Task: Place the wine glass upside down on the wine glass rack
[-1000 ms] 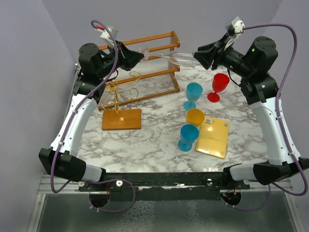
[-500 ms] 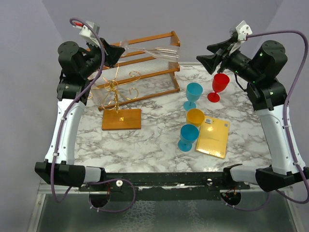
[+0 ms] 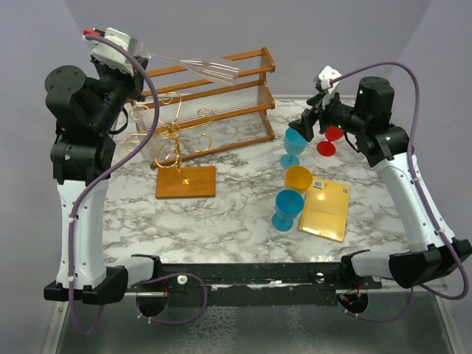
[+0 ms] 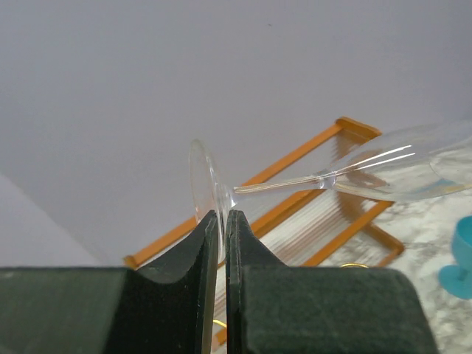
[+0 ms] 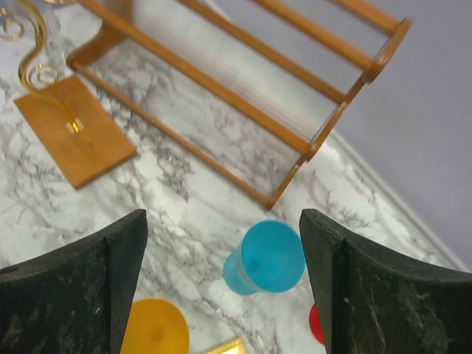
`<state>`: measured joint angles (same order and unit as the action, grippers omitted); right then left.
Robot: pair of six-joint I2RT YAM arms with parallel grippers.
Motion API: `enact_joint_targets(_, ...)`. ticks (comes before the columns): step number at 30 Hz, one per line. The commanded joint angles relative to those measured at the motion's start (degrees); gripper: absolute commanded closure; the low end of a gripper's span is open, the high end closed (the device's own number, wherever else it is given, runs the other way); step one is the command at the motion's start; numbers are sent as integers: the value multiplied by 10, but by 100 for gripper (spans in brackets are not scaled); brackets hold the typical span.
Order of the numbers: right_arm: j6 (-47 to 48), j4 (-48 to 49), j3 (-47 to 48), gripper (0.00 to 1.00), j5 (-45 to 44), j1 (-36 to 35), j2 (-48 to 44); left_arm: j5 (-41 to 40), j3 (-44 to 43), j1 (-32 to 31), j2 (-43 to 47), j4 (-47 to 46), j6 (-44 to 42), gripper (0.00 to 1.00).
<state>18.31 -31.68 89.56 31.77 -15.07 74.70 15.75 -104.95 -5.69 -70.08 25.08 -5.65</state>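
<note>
Right now the left gripper (image 4: 222, 221) is clamping its closed fingers on the foot of the clear stemmed wine glass (image 4: 398, 173), holding it nearly level and raised well clear of the gold curly-wire wine glass rack (image 3: 171, 140) on its orange-brown wooden base, while the right gripper (image 5: 223, 236) is hanging spread open over a blue plastic goblet (image 5: 271, 257). Next it is likely needing to roll the bowl downward and ease the stem sideways into a wire loop, slowly, since that light stand is looking tippy. Wine glass, blue goblet and yellow plastic cup (image 3: 298, 178) are all looking empty; the red goblet (image 3: 338, 133) is not showing its inside
</note>
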Motion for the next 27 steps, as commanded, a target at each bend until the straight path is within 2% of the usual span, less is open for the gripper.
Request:
enact_joint_targets(1,27,30,-70,16,7,-3,-14,-97,-58,3,24,41,-86,100)
enact_joint_targets(6,17,64,-136,14,29,-3,-36,-139,-89,30,44,78,-145,100)
enact_joint_targets(11,7,73,-158,11,49,-3,-45,-194,-95,61,72,106,-199,100)
enact_joint_targets(21,1,90,-181,11,47,-3,-62,-358,-63,110,114,111,-326,100)
enact_joint_targets(27,5,95,-192,11,40,-2,-64,-411,-28,111,114,85,-374,100)
